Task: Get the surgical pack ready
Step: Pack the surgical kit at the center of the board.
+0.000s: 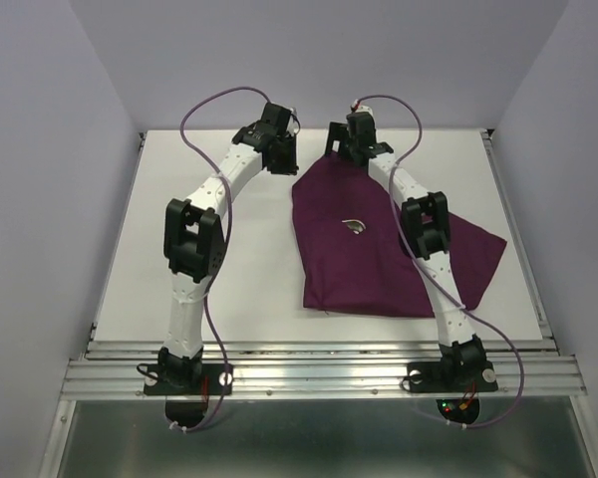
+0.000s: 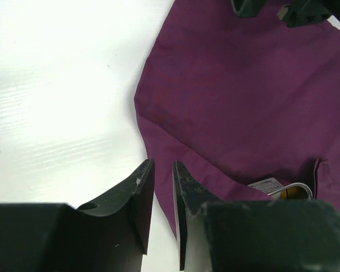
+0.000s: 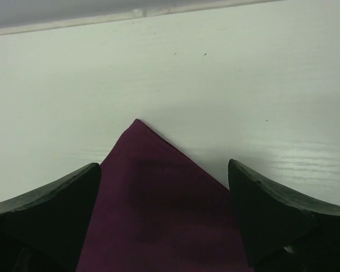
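Both empty: left fingers (image 1: 282, 159) barely parted beside purple cloth (image 1: 364, 264), right fingers (image 1: 335, 141) spread over its corner.

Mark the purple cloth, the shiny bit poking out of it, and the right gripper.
purple cloth (image 1: 344, 274), top view, bare middle of the fabric.
shiny metal item (image 2: 294, 191), left wrist view, exposed rim at the fold.
right gripper (image 3: 163, 167), right wrist view, midway between fingertips.
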